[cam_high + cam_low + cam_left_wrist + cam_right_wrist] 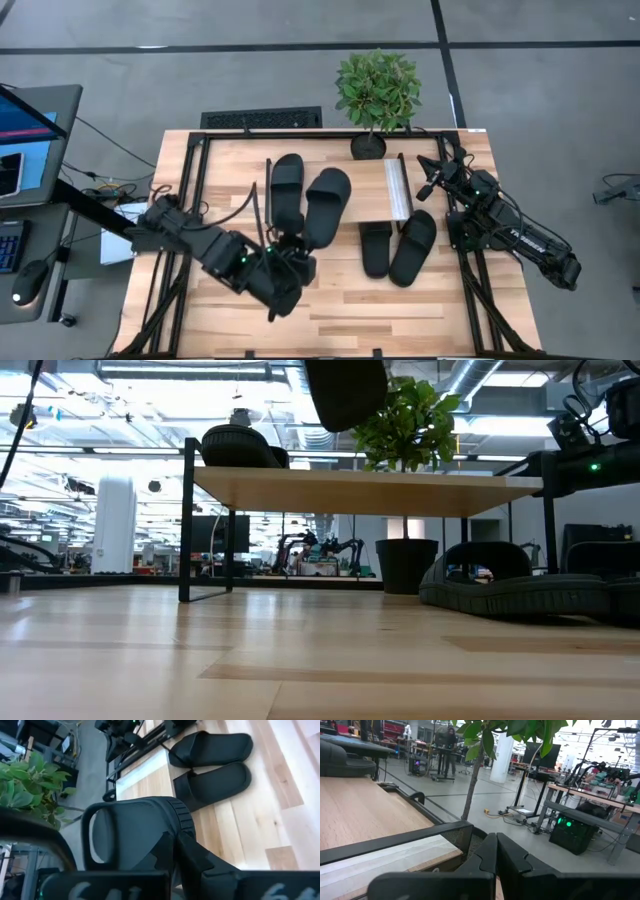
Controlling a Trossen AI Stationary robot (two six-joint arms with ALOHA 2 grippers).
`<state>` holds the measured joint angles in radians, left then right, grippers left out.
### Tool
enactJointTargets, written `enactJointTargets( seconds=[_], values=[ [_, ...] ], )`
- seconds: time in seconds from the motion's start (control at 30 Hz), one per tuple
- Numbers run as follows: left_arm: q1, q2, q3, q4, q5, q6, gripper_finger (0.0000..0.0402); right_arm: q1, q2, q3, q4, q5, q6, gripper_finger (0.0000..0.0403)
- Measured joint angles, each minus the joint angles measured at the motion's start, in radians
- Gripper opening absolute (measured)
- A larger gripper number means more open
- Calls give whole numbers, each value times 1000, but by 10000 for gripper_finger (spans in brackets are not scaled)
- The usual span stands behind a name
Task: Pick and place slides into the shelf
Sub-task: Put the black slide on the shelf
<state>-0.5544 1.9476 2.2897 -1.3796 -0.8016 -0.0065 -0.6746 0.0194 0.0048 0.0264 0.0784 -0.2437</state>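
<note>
1. Black matte held slide (326,203) is up in the air, pinched at one end by the left gripper (295,250), whose claw is closed on it. The low view shows it hanging above the level of the board.
2. Shelf (235,165): light-wood board on thin black legs, pale strip (398,188) at the end nearer the right arm. One shelved slide (287,185) already lies on top, just beside the held one.
3. Remaining pair (375,250) (413,247) lies side by side on the table (400,320), near the strip end, not yet placed.
4. Right gripper (428,190) waits by the strip end of the shelf, claw closed on nothing.
5. Step in hand, as I read it: set the held slide down on the board next to the shelved one.
6. To do it well:
   - Keep it parallel to the shelved slide, close but not overlapping, so bare board stays free for the table pair.
   - Level the sole before lowering. It looks angled relative to its neighbour, and a tilted landing could tip it onto that slide's strap.
   - Lower until the sole rests flat, then open the claw. The rubbery material may cling to the fingers, so lift away straight up.
   - Stay clear of the potted plant (378,90) at the far edge.
</note>
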Motion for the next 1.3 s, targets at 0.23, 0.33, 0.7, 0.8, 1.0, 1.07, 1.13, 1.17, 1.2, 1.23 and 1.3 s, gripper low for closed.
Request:
enactJointTargets(
  seconds=[0.23,0.33,0.7,0.8,1.0,1.07,1.13,1.17,1.2,1.23,1.3],
  values=[
    [75,0,5,-2,53,49,0,0,0,0,0,0,0,0],
    [104,0,5,-3,65,54,0,0,0,0,0,0,0,0],
    [176,0,5,-54,76,60,0,0,0,0,0,0,0,0],
    [188,0,5,-55,81,68,0,0,0,0,0,0,0,0],
    [206,0,-15,-80,82,64,0,0,0,0,0,0,0,0],
    [208,0,-30,-79,83,62,0,0,0,0,0,0,0,0],
    [209,0,-49,-76,83,62,0,0,0,0,0,0,0,0],
    [209,1,-57,-75,85,62,0,0,0,0,0,0,0,0],
    [210,2,-63,-72,89,62,0,0,0,0,0,0,0,0],
    [210,2,-67,-67,91,62,0,0,0,0,0,0,0,0],
    [210,2,-69,-64,98,61,0,0,0,0,0,0,0,0]
  ],
)
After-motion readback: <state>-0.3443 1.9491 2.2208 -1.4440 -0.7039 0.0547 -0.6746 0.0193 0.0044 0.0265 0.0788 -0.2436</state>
